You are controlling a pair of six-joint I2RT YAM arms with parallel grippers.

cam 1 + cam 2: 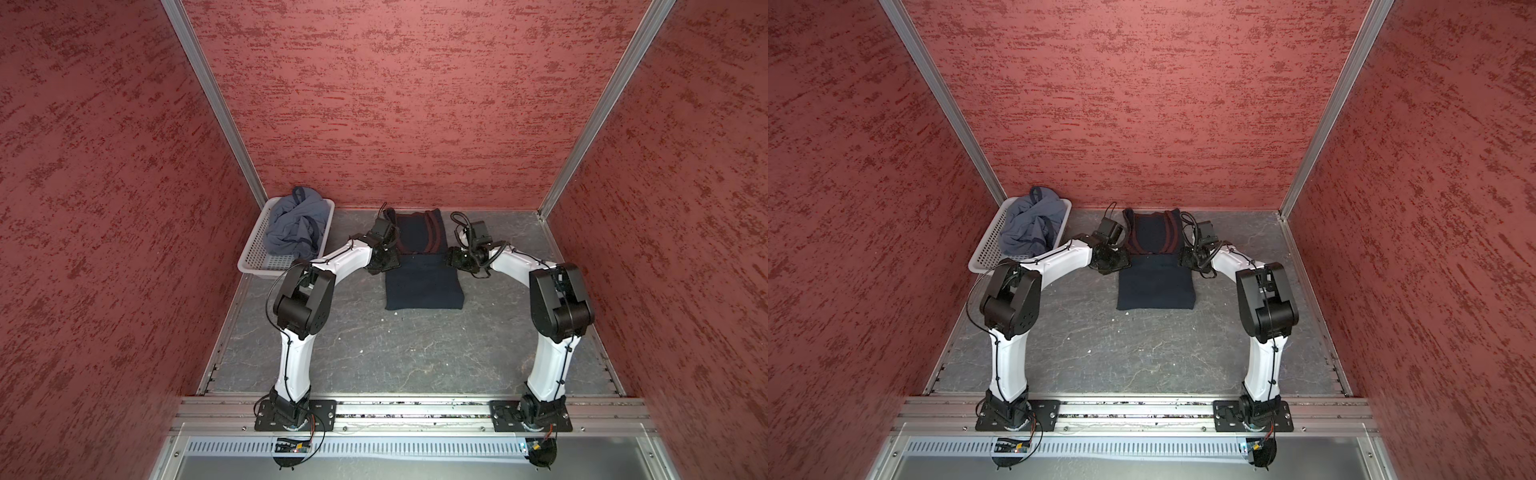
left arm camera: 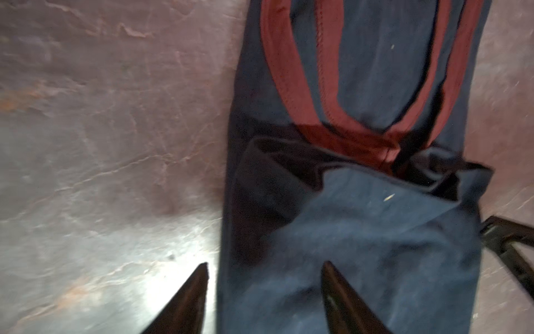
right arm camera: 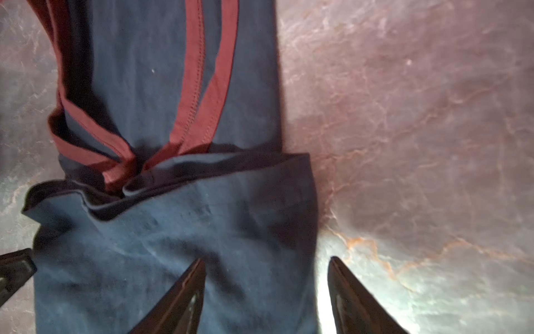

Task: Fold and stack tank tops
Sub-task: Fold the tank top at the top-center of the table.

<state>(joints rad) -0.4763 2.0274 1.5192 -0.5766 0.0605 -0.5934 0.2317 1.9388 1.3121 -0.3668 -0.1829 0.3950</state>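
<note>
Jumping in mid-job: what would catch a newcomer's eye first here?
The dark navy tank top with maroon trim, partly folded, lies flat on the table between the open left gripper and open right gripper. The crumpled blue-grey tank top fills the white basket at the table's far left corner.

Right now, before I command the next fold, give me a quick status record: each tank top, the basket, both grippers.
navy tank top: flat on the grey table; near part folded up, its loose edge lying across the maroon trim
blue-grey tank top: crumpled, unfolded, in the basket
white perforated basket: far corner, left arm's side
left gripper: open, over one side edge of the navy top, gripping nothing
right gripper: open, over the opposite side edge, gripping nothing
stack: not started
</note>
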